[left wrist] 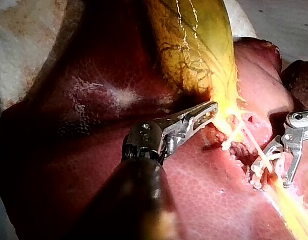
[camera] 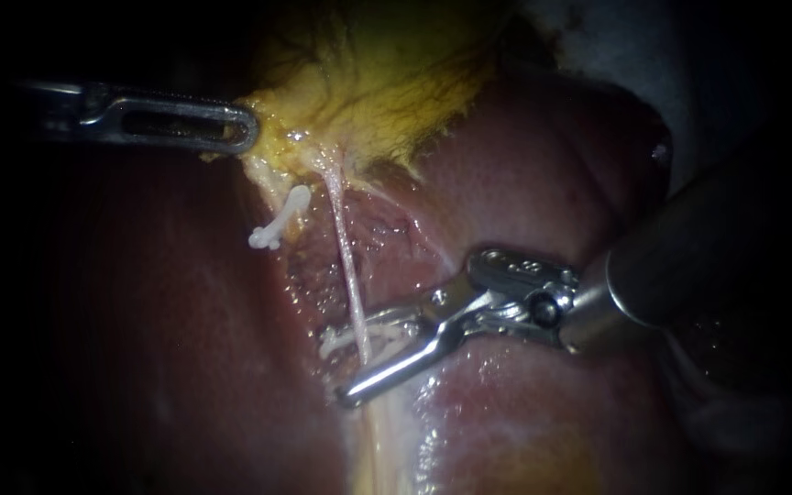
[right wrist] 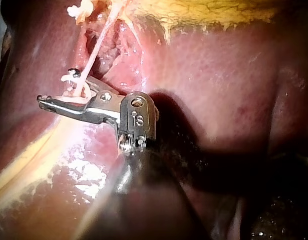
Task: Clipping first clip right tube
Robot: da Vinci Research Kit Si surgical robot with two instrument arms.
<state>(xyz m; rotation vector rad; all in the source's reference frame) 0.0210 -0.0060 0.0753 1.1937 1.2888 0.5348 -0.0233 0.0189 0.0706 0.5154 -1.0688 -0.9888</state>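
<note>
A thin pale tube [camera: 346,266] runs from the yellow gallbladder [camera: 387,82] down across the liver [camera: 524,183]. My right instrument [camera: 339,367] comes in from the right. Its jaws stand apart on either side of this tube low down, holding a white clip [camera: 334,344] between them. In the right wrist view the tube [right wrist: 96,47] passes between the jaws of the right instrument [right wrist: 56,89]. My left instrument [camera: 247,128] enters from the upper left, its jaws shut on the gallbladder's edge. In its own view the left instrument [left wrist: 211,111] shows the same grip.
A second white clip [camera: 277,225] sits on a short tube to the left of the thin one, just under the gallbladder's edge. The right instrument's thick shaft [camera: 689,247] covers the liver at the right. Pale fatty tissue [camera: 378,440] runs downward below the jaws.
</note>
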